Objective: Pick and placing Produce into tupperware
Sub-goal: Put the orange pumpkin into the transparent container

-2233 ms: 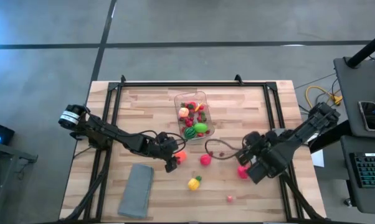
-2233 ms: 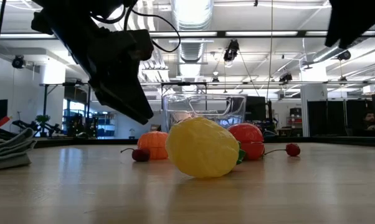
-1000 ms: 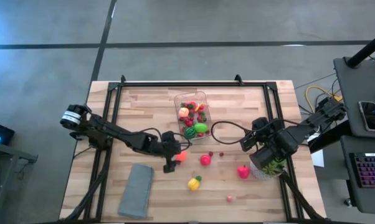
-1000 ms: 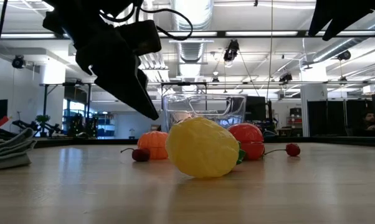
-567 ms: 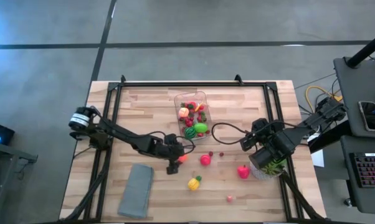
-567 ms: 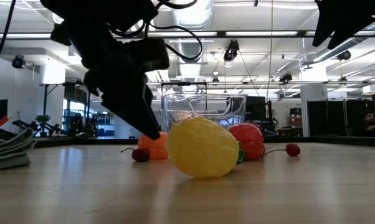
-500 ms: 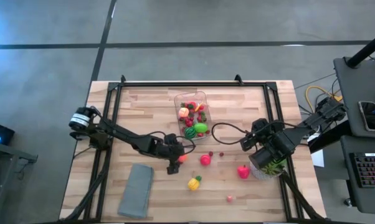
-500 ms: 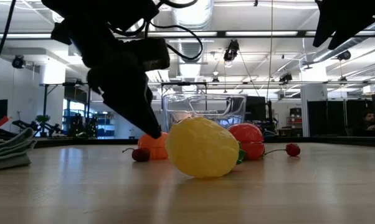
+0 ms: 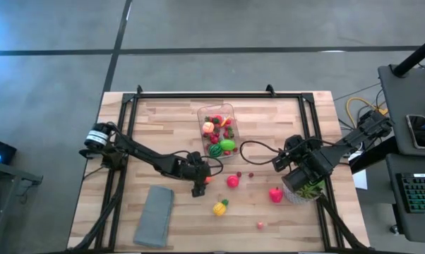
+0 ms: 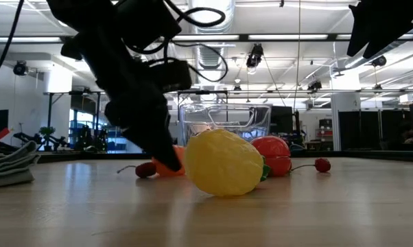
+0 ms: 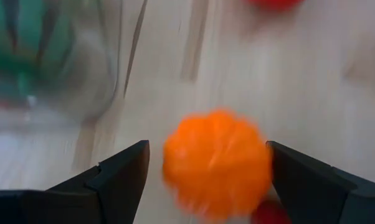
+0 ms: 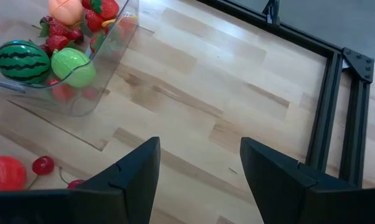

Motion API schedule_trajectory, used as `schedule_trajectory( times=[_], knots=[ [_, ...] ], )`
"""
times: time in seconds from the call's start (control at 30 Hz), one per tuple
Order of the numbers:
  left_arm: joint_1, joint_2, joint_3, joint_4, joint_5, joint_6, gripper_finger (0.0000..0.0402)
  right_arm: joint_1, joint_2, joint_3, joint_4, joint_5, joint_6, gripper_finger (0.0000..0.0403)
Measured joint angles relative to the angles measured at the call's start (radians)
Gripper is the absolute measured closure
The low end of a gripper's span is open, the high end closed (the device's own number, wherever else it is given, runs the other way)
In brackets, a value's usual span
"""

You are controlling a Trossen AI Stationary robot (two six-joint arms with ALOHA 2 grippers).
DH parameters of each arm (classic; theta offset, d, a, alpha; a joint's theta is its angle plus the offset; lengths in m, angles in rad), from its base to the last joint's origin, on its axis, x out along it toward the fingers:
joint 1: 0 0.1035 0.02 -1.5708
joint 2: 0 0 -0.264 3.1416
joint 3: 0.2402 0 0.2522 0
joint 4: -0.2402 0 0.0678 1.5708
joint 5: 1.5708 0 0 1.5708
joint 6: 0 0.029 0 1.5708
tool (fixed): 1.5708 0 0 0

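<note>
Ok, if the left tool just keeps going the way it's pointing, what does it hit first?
Most likely the round ribbed orange toy fruit: it sits directly ahead of the left tool, between its open fingers. Beyond it lies bare wooden table. The gap left is hard to judge.

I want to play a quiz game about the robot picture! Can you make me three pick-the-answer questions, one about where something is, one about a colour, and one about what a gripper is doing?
1. Where is the toy watermelon?
A. Inside the clear tupperware
B. On the grey cloth
C. In the right gripper

2. What colour is the toy between the left gripper's fingers?
A. Blue
B. Orange
C. White

3. What is the right gripper doing?
A. Squeezing a lemon
B. Lifting the tupperware
C. Open and holding nothing

Answers:
1 A, the watermelon lies in the tupperware with other produce.
2 B, the orange toy sits between the open fingers of the left gripper.
3 C, the right gripper shows only bare table between its fingers.
</note>
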Motion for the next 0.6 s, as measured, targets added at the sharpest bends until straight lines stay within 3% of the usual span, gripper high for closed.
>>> schedule_trajectory(
  times=[0.3,0.6],
  knots=[
    [0.000,0.003,-0.002,-0.020,-0.002,0.000,0.0108,0.000,-0.001,-0.003,-0.002,0.000,-0.009,0.0188],
    [0.000,0.004,-0.002,-0.024,-0.003,0.000,0.0172,0.000,-0.001,-0.007,-0.001,0.000,-0.015,0.0188]
  ],
)
